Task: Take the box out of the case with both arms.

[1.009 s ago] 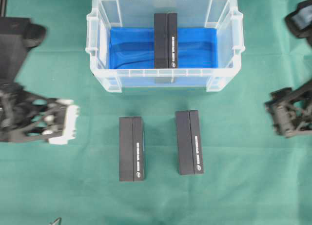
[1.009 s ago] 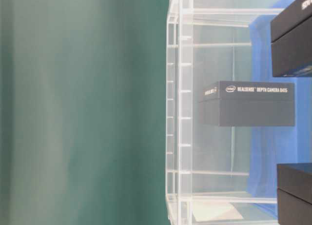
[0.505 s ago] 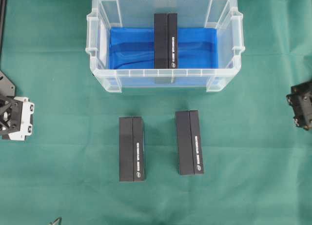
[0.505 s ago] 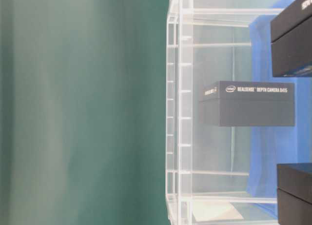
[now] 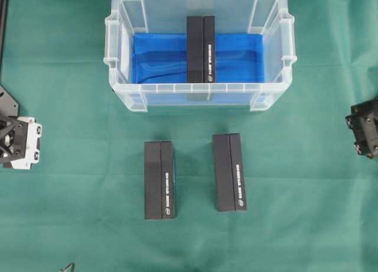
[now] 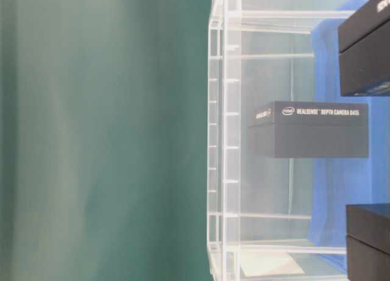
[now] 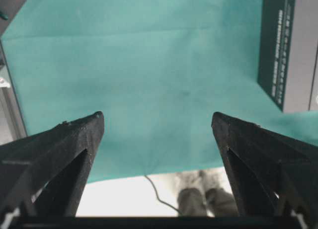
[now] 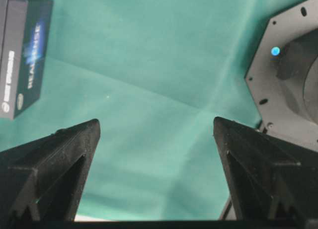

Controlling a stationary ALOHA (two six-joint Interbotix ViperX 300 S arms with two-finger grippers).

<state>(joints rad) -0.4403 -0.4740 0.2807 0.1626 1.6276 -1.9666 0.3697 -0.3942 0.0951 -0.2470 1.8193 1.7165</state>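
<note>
1. The box (image 5: pixel 201 49) I am after stands in the middle of the case (image 5: pixel 121 59), on the blue sheet (image 5: pixel 159 59), running from the far wall to the near wall. Bare sheet lies on either side of it, so I judge there is room for one set of jaws per flank.
2. Through the clear wall in the table-level view the box (image 6: pixel 311 128) sits flat and square, nothing leaning on it.
3. Two more boxes lie on the green cloth (image 5: pixel 295 177) in front of the case: the left box (image 5: pixel 160 179) and the right box (image 5: pixel 230 171), parallel and well apart. Being outside already, they look finished with; only the inner one counts.
4. My left gripper (image 7: pixel 158 122) hangs over bare cloth, jaws wide apart, nothing between them; the left box shows at the frame's upper right.
5. My right gripper (image 8: pixel 156 127) likewise: jaws spread, empty, over cloth, a box in the upper left corner.
6. Overhead, both heads sit at the far side edges, well away from the case. Neither touches anything.
7. Judgement: the reach-in has not begun; both arms must come in over the rim.
</note>
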